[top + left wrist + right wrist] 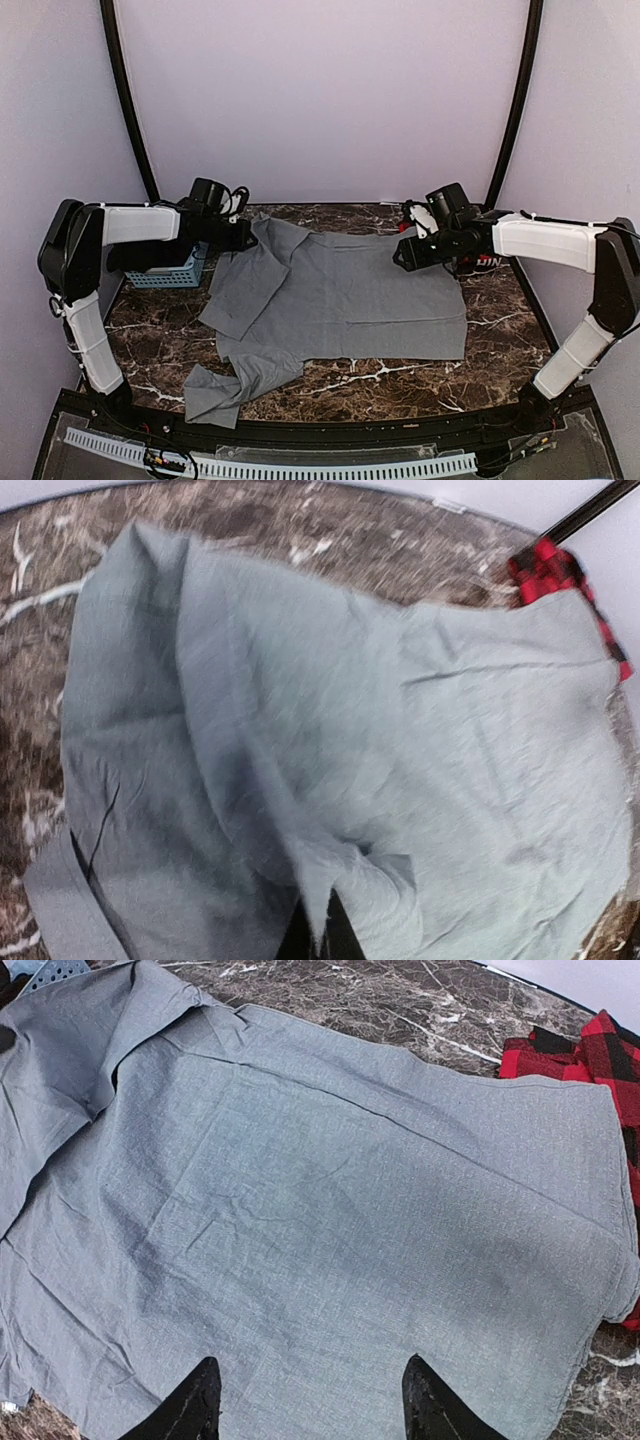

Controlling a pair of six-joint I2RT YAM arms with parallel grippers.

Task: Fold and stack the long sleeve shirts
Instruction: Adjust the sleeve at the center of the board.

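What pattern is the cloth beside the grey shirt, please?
Red-and-black plaid shirt; right wrist view best.

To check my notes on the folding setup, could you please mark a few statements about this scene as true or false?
1. The grey shirt lies spread on the marble table. True.
2. The right gripper is shut on cloth. False: it is open, above the grey shirt.
3. The plaid shirt is stacked on the grey shirt. False: it shows only past the grey shirt's far right edge.
4. A blue basket sits at the table's left side. True.
5. The left gripper pinches grey cloth. True.
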